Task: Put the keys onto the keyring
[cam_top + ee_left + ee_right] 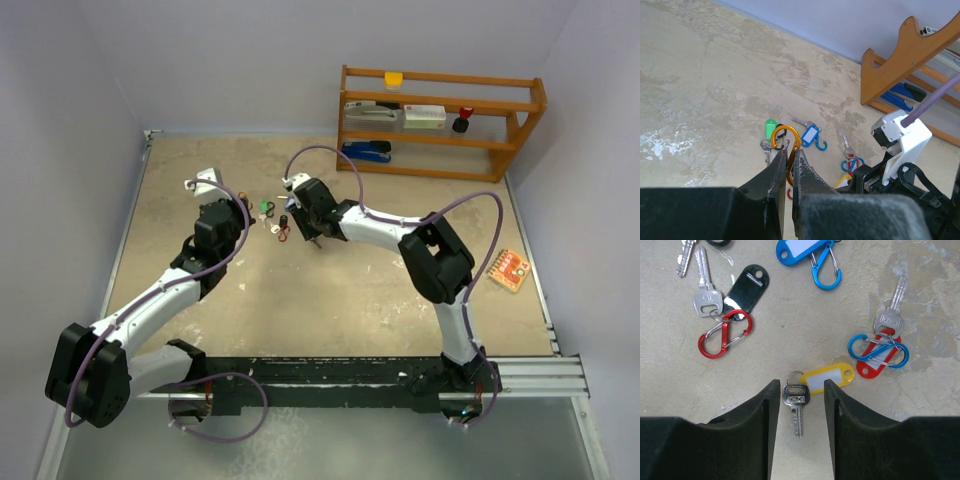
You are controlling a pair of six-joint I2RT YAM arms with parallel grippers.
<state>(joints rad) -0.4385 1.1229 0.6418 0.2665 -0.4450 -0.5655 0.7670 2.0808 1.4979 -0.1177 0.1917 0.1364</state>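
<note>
The keyring is an orange carabiner (786, 137); my left gripper (789, 152) is shut on its lower part and holds it over the keys, and in the top view the left gripper (248, 212) is left of the pile. My right gripper (801, 385) is open, and its fingers straddle a silver key (796, 400) joined to a yellow tag (830, 376) on the table. Other keys lie around: one with a red tag (879, 352) in a blue clip, one with a black tag (747, 285) and red clip (722, 335), a blue tag (800, 250), a green tag (770, 124).
A wooden shelf (440, 110) with a stapler and small items stands at the back right and also shows in the left wrist view (890, 65). An orange card (510, 270) lies at the right. The right arm's wrist (300, 205) is close to the left gripper.
</note>
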